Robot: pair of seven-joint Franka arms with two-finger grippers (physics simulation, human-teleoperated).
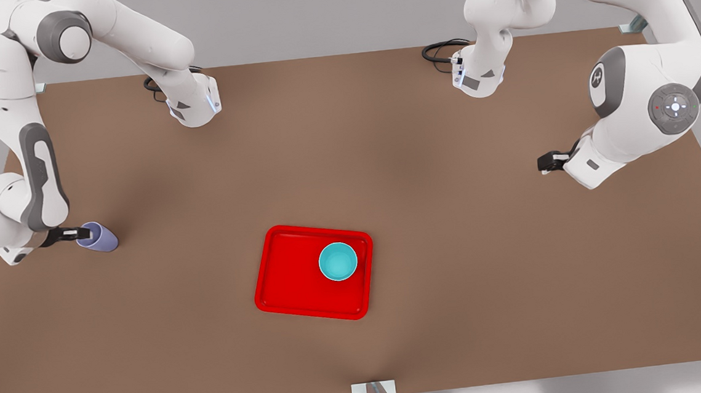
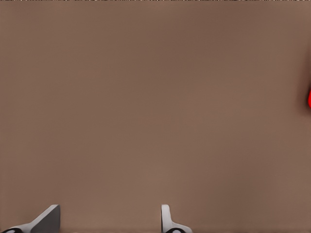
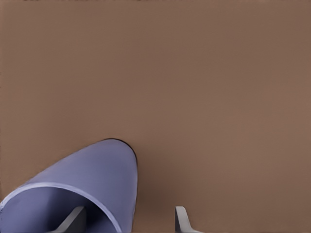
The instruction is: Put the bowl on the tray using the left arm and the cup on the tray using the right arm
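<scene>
On the tray [image 1: 283, 287] sits the bowl [image 1: 338, 261].

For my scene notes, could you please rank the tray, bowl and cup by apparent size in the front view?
1. tray, by far the largest.
2. bowl, sitting on the tray.
3. cup, narrowest, at the right pincer.

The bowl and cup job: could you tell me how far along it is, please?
Done: the bowl sits on the tray. In hand: the right gripper, at the front view's left, has one finger inside the cup's rim and one outside, apparently not yet clamped. Left: carrying the cup to the tray. The left gripper waits open over bare table.
</scene>
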